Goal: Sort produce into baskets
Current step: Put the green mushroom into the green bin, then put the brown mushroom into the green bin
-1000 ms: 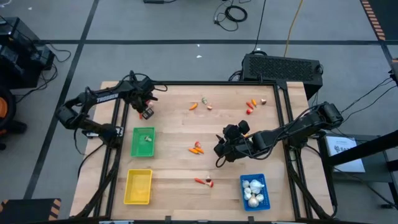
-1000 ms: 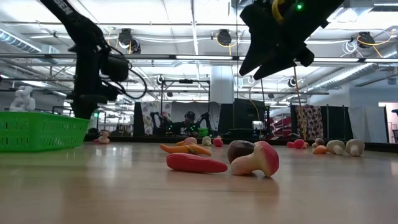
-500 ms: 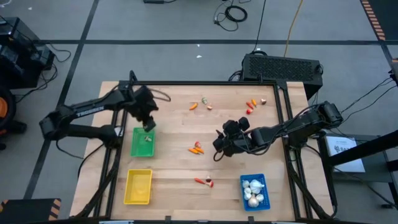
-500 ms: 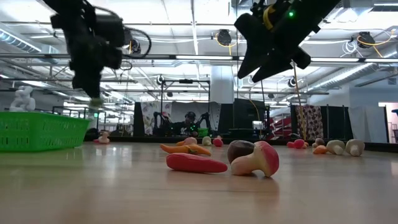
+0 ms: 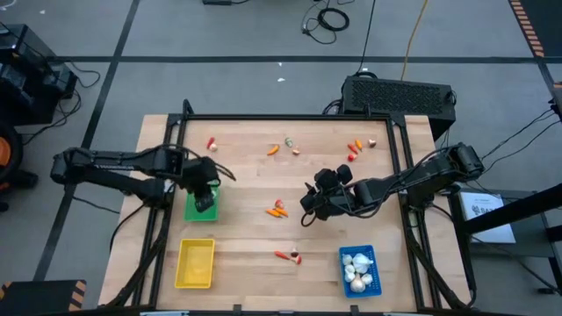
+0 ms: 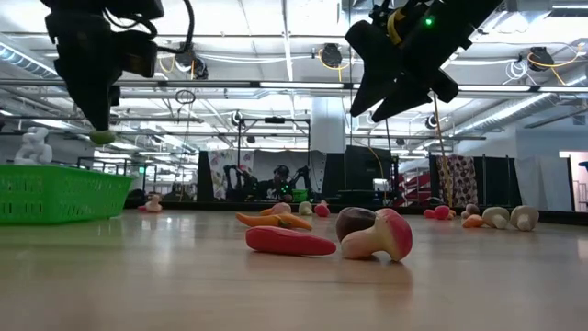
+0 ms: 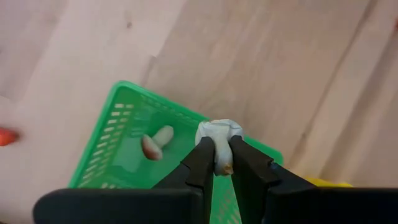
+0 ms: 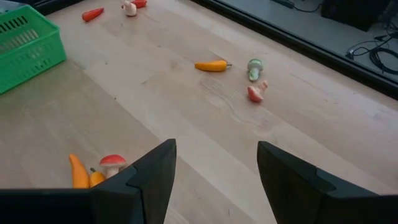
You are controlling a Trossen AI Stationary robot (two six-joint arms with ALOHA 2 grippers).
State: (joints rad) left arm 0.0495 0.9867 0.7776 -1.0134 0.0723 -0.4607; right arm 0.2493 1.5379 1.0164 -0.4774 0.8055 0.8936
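My left gripper (image 5: pixel 204 200) hangs over the green basket (image 5: pixel 190 211), shut on a small pale greenish-white piece (image 7: pixel 219 134). It also shows in the low view (image 6: pixel 99 129), above the basket (image 6: pixel 55 193). One mushroom-like piece (image 7: pixel 155 142) lies in the basket. My right gripper (image 5: pixel 308 207) is open and empty above the table's middle, right of the orange pieces (image 5: pixel 278 209). The yellow basket (image 5: pixel 195 263) stands at the near left. The blue basket (image 5: pixel 372 254), at the near right, holds white bulbs. My left gripper pinches the pale piece between its two fingers (image 7: pixel 202 163), which point down from above. The piece's top end (image 7: pixel 217 129) sticks out past the fingertips. It is lifted clear above the green basket's inside.
A red piece and a mushroom (image 5: pixel 290 256) lie near the front middle. A red piece (image 5: pixel 211 143) lies at the far left. More small pieces lie at the far middle (image 5: pixel 281 147) and far right (image 5: pixel 356 149). A black frame (image 5: pixel 290 118) rims the table.
My left gripper has risen from the table's far left with the pale piece and gone toward the near edge, ending over the green basket. The piece is now lifted clear. The red piece at the far left stays on the table.
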